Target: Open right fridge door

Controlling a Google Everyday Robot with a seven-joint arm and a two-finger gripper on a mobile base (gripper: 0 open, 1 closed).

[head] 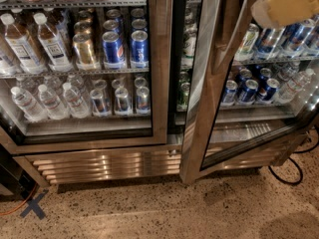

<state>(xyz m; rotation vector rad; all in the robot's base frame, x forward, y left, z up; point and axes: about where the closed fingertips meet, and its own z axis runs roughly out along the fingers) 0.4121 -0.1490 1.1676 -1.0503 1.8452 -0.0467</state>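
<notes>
Right fridge door (pixel 197 128): stands ajar, swung out toward the camera from the right half of the cabinet, with the free edge leaning across the middle and the lower rail running up to the right. Steel frame, glass pane, black gasket. Shows through its glass three blue-topped cans (pixel 247 90) in the front row of one shelf and one water bottle (pixel 295 85) beside them. Higher shelf: more cans, too overlapped to count.

Top right corner: gripper (pixel 290 5), a pale tan shape. Hangs in front of the open door's upper glass. Open or closed, cannot tell; touching the door or not, cannot tell either.

Left door (pixel 160 83): sits shut, flush with the cabinet. Two doors in all. Behind its glass, middle shelf: one gold can (pixel 84 49), two blue cans (pixel 113 49) in front just beside it, two white-capped bottles (pixel 50 41) farther left. Lower shelf: three clear water bottles (pixel 50 102) in a row, then three slim cans (pixel 121 100) to their right.

Below the left door: one slatted steel grille (pixel 104 164). On the speckled floor (pixel 149 213): one blue tape cross (pixel 32 206) at the lower left, one orange cord (pixel 12 210) just beside it, one black cable (pixel 288 182) looping at the right, near the open door's lower corner.
</notes>
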